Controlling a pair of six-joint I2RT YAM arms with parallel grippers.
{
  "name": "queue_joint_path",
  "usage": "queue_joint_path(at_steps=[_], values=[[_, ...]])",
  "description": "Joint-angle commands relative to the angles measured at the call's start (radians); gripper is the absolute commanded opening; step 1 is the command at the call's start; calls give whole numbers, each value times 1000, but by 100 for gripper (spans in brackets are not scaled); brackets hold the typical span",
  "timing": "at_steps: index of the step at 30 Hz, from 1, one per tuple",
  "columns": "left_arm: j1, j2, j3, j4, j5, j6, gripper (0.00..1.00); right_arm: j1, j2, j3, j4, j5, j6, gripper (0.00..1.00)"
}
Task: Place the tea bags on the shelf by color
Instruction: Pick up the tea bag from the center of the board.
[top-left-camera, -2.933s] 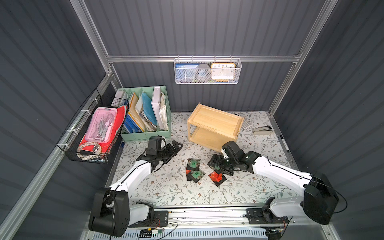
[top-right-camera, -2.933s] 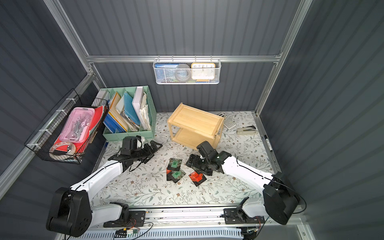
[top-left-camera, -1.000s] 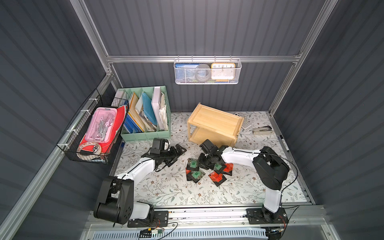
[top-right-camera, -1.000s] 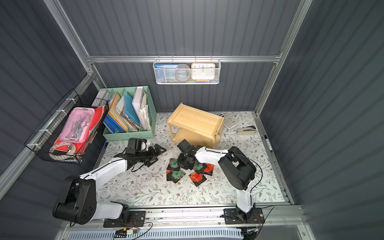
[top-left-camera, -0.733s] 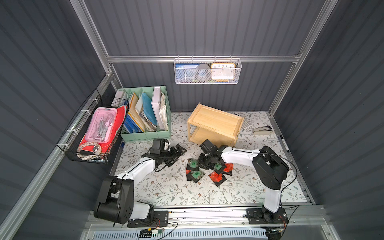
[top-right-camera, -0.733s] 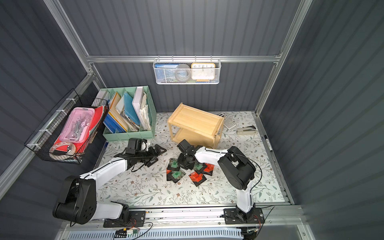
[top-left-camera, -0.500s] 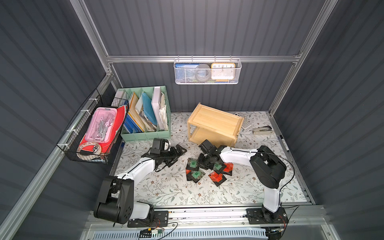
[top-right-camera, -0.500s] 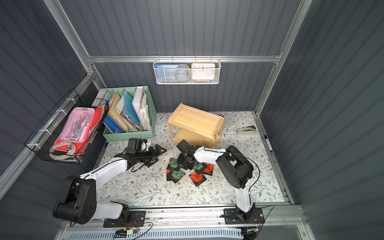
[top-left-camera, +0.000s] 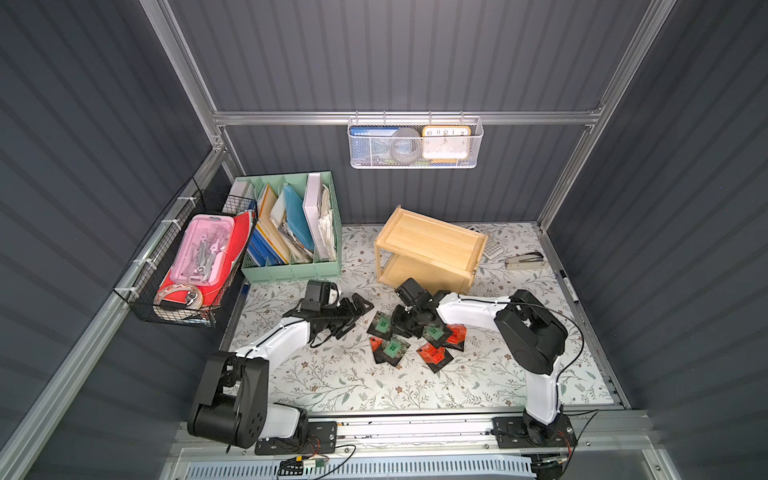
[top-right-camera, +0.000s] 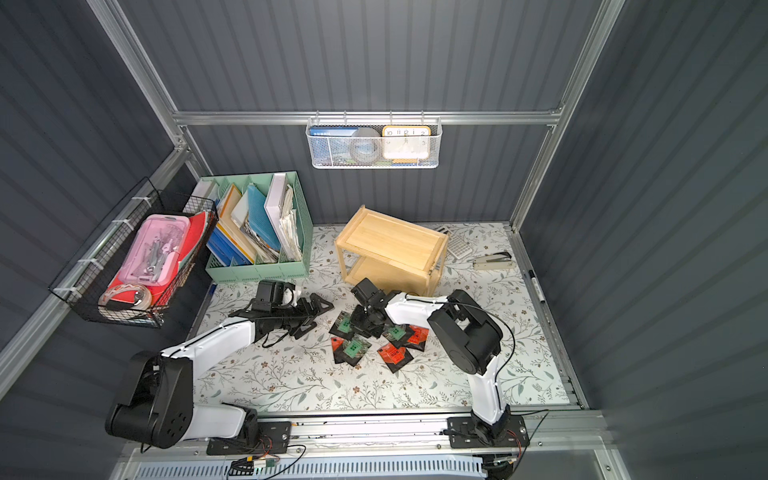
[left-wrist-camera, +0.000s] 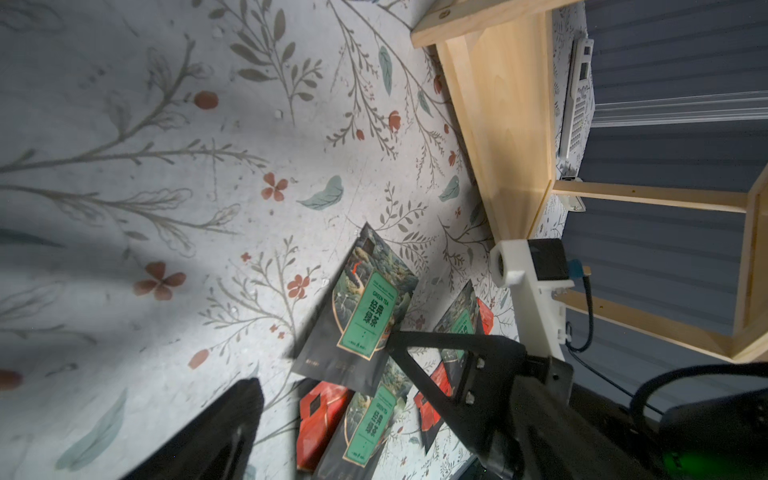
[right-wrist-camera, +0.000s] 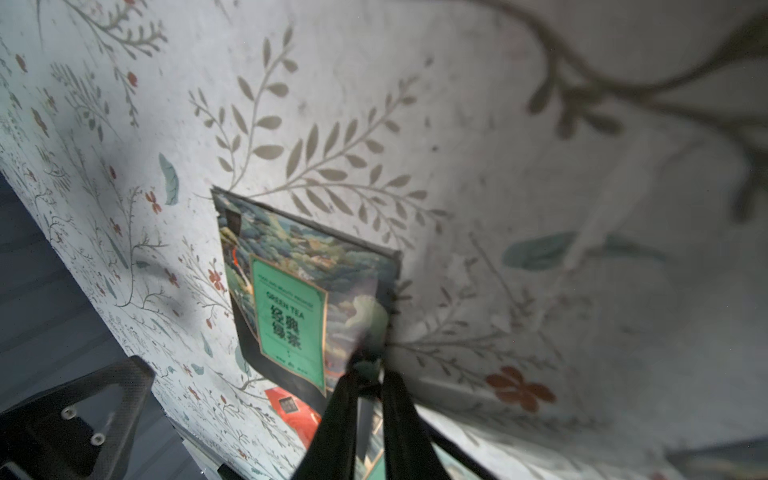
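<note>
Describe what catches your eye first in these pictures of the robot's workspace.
A scatter of black foil tea sachets with green and red labels lies mid-table on the floral mat, in front of the light wooden two-tier shelf. The right pincer is nipped on the edge of one green-labelled sachet.

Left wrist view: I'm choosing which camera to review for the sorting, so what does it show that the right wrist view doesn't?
Only the left wrist view shows the wooden shelf, the calculator beyond it, and the white camera mount on the other arm. Both wrist views show the right hand at the edge of a green tea bag. Both show that green tea bag, a red tea bag next to it, and the floral mat.
</note>
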Motion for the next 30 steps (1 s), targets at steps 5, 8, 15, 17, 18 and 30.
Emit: queue_joint_path(at_steps=[5,8,15,17,18,30], values=[[-6,-9,-28,11,11,-31,98,3,40,24,19,-37,21,17],[-5,-8,-38,37,13,-55,98,3,37,26,16,-39,21,17],[-5,0,-58,76,21,-82,97,3,-13,19,-13,-4,0,21],[-6,0,-64,83,21,-85,97,3,-22,24,-27,9,-19,23],[-6,-1,-66,86,21,-88,97,3,-27,28,-35,14,-31,23],[-5,-11,-73,78,18,-85,98,1,-9,85,-62,90,-125,24]])
